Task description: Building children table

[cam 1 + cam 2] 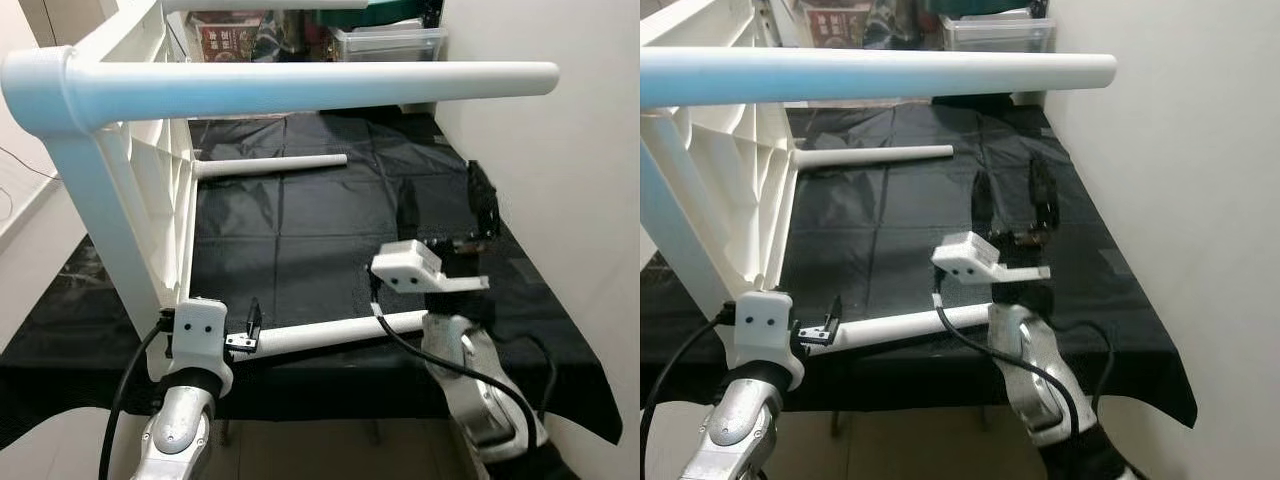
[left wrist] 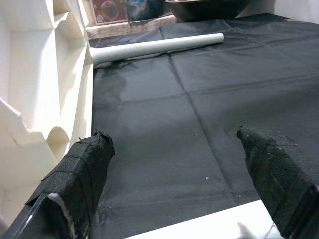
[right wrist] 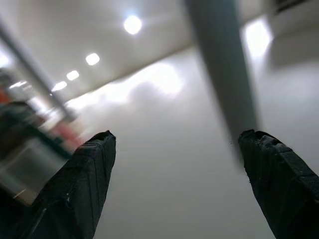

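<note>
1. While the white children's table point(image 1: 135, 190) stands tipped on its side on the black sheet point(image 1: 300, 230), its ribbed underside faces toward 3 o'clock and its legs run level, with their long axes from 9 toward 3 o'clock.
2. Its upper near leg point(image 1: 310, 85) crosses the top of the head views, free end pointing at the white wall point(image 1: 560, 150) at 3 o'clock.
3. Its far lower leg point(image 1: 270, 166) lies low over the sheet toward 12 o'clock, also pointing to 3 o'clock.
4. Its near lower leg point(image 1: 340, 333) stretches along the sheet's front edge at 6 o'clock, between the two arms.
5. At 7 o'clock, the left gripper point(image 1: 250, 330) sits at the root of that near leg, just beside the tabletop's corner; the left wrist view shows its fingers point(image 2: 79, 179) spread wide with nothing between them.
6. At 4 o'clock, the right gripper point(image 1: 480, 215) is raised above the sheet, near the wall, with its jaws parted and empty and its fingertips point(image 3: 89, 169) aimed upward at the ceiling lights.
7. Beyond the sheet at 12 o'clock stand a clear plastic box point(image 1: 390, 42) and a printed carton point(image 1: 225, 38).
</note>
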Available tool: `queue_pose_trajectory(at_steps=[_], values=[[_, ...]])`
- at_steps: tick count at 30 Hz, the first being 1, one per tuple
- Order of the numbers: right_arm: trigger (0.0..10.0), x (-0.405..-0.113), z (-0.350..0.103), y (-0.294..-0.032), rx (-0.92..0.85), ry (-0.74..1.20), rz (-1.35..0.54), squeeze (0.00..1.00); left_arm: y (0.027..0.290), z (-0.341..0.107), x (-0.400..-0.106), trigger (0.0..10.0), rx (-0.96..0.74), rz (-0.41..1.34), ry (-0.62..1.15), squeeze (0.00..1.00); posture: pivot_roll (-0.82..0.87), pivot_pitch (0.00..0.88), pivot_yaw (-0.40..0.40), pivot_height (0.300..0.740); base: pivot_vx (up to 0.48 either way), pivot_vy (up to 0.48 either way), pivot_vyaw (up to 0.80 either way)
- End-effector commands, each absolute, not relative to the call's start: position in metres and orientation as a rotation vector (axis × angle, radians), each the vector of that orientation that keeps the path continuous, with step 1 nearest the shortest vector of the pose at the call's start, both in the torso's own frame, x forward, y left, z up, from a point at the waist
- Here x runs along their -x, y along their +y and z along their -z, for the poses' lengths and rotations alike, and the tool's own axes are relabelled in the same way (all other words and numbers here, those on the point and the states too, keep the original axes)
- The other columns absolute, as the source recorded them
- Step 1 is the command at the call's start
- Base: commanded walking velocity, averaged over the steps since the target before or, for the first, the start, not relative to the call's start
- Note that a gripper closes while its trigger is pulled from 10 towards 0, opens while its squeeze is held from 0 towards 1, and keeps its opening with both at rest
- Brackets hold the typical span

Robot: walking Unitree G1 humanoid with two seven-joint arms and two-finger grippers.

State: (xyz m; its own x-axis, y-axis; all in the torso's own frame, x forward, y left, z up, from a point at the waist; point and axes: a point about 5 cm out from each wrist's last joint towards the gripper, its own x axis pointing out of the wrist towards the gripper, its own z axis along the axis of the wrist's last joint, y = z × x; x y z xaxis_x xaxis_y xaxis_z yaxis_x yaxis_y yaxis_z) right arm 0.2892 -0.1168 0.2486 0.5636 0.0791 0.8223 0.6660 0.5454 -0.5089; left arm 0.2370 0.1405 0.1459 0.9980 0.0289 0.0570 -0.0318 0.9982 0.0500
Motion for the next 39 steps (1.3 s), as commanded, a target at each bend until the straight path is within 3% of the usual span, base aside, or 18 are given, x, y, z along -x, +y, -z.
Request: queue_pose_trajectory(at_steps=[1, 15, 39], values=[[10.0, -0.29, -0.246, -0.115, 0.976, -0.931, 0.421, 0.0, 0.143, -0.142, -0.237, 10.0, -0.067, -0.04, -0.049, 0.0, 0.1, 0.027, 0.015, 0.74, 0.0, 0.0, 0.0], [10.0, -0.303, -0.278, -0.113, 0.971, -1.059, 0.627, 0.0, 0.142, -0.142, -0.24, 10.0, -0.083, -0.032, -0.058, 0.0, 0.09, 0.011, 0.025, 0.74, 0.0, 0.0, 0.0], [10.0, -0.326, -0.306, -0.07, 1.024, -1.232, 0.61, 0.0, 0.146, -0.139, -0.238, 10.0, -0.078, -0.052, -0.051, 0.0, 0.1, 0.041, 0.008, 0.74, 0.0, 0.0, 0.0]])
